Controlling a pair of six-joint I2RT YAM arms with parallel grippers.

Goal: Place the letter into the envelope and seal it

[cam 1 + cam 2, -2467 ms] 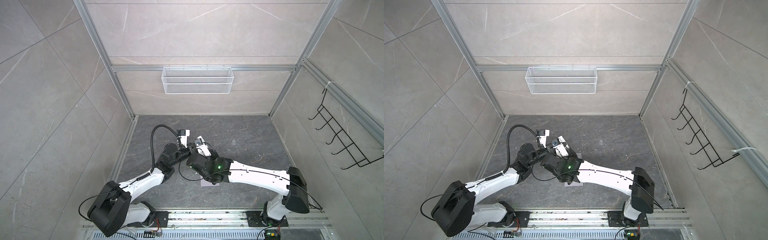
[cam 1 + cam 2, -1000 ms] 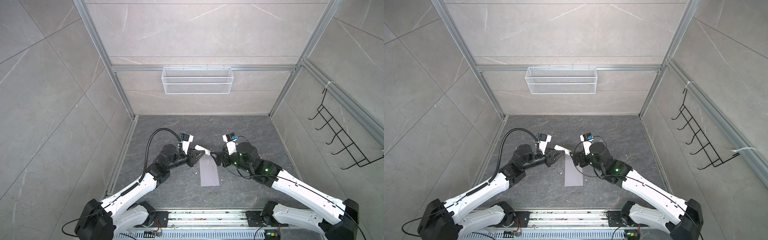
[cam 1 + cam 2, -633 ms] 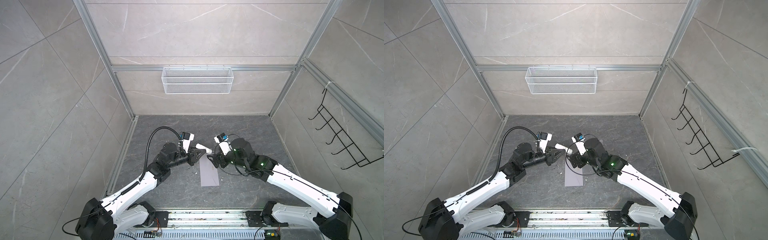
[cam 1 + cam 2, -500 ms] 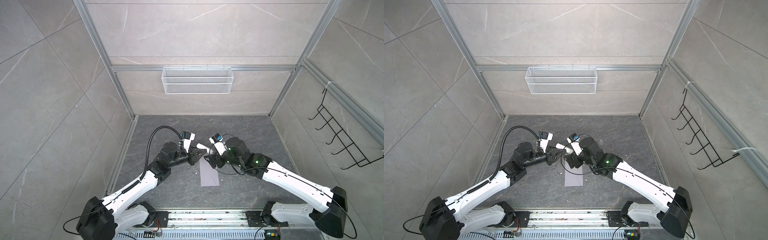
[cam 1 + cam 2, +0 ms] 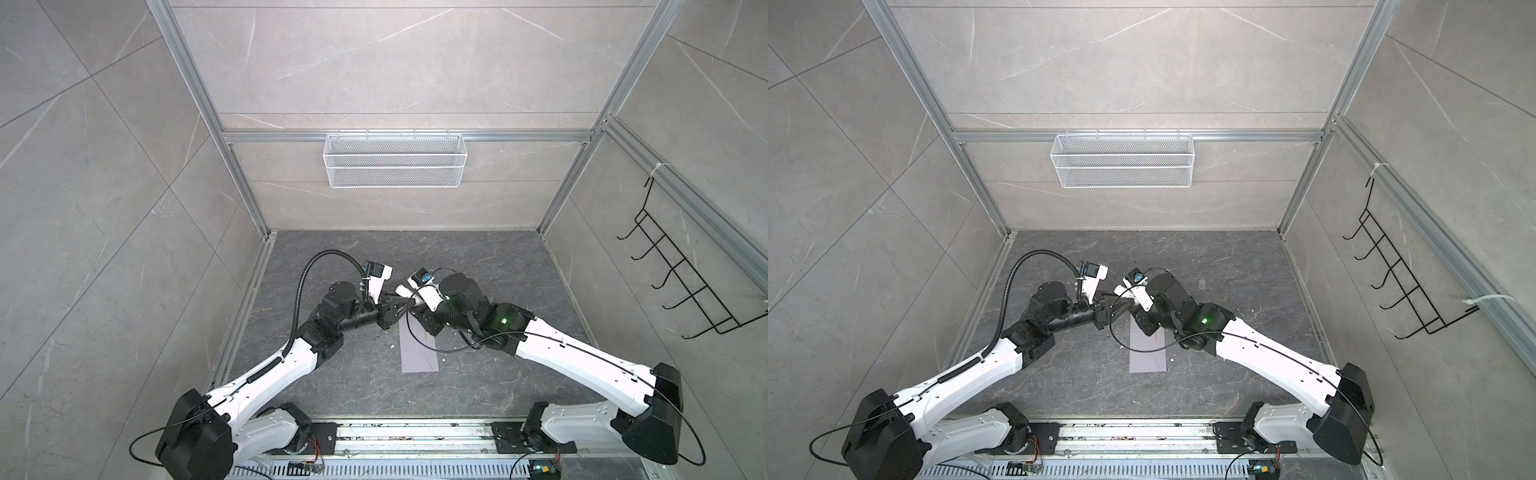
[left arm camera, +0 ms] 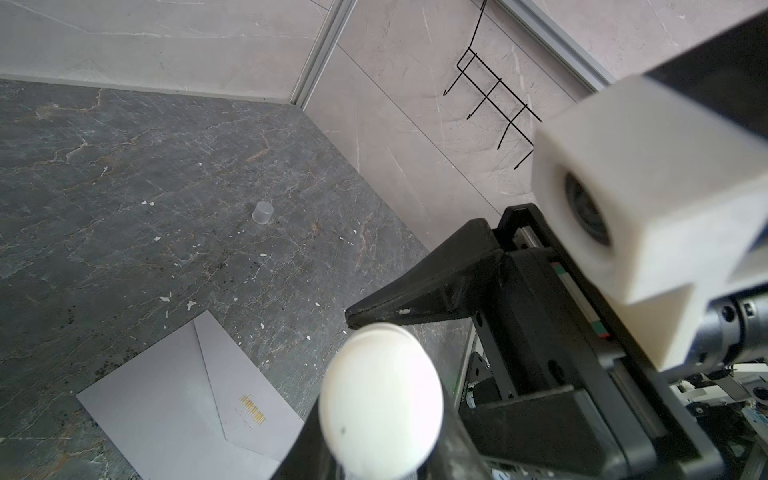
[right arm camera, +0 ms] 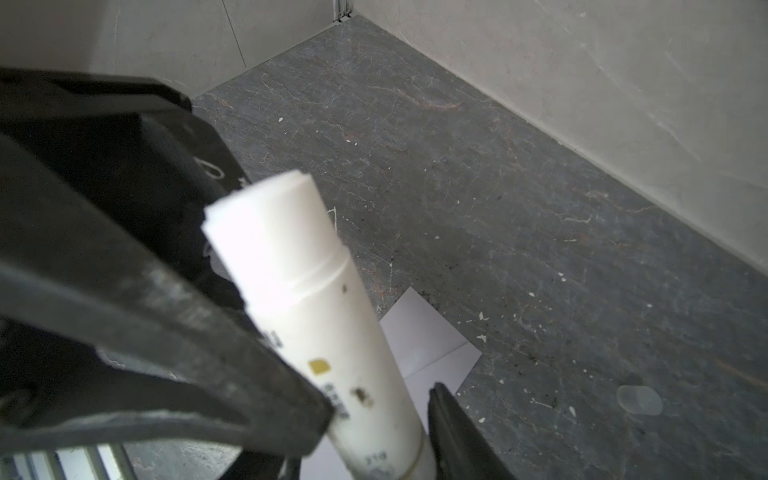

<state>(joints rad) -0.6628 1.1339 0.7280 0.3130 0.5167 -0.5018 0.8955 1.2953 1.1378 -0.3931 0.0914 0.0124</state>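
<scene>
Left gripper (image 5: 395,316): closed on a white glue stick (image 6: 380,395), low on the tube; dark fingers flank it in the left wrist view; the stick's rounded end faces that camera
Right gripper (image 7: 378,407): reaches in from the right and meets the left gripper over the middle of the floor (image 5: 498,270); its fingers (image 7: 453,424) stand either side of the same glue stick (image 7: 316,316); one finger lies against the tube, the other sits just beside it; cannot tell whether the grip is made
Glue stick, top view: short white tube (image 5: 401,289) between the two wrist cameras, tilted, off the floor
Envelope (image 5: 419,357): pale lavender-grey, flat on the dark stone floor, below and just in front of the joined grippers; far end hidden under the right gripper in both top views (image 5: 1148,359); pointed flap lies down on the body, small orange mark on the flap (image 6: 166,395); untouched by either gripper
Cap (image 6: 262,213): small, translucent, on the floor, well apart from the envelope toward the back right (image 5: 1201,284)
Floor litter: white flecks scattered around the envelope
Back wall: white wire basket (image 5: 395,160)
Right wall: black wire hook rack (image 5: 681,282)
</scene>
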